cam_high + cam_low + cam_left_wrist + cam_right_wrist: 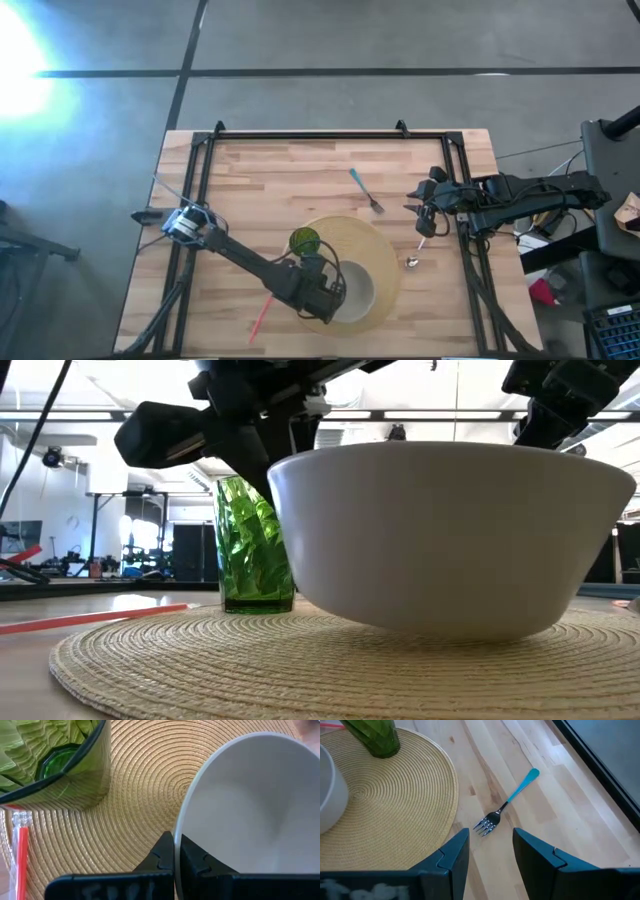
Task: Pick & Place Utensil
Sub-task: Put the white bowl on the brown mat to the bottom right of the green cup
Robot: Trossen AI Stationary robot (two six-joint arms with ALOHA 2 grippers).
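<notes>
the left pincer is clamped on the rim of the white ceramic bowl, which sits on the round woven straw placemat beside a green ribbed glass. the right pincer hovers with fingers apart above the wooden tabletop, to the right of the blue-handled metal fork. a small metal spoon lies near the placemat's edge, a red straw on the far side.

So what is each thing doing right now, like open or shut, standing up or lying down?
Left gripper: jaws shut on the white bowl's rim.
Right gripper: jaws open, empty, to the right of the fork.
White bowl: upright on the woven mat.
Green glass: upright on the mat.
Fork: lying flat.
Spoon: lying flat.
Red straw: lying flat.
</notes>
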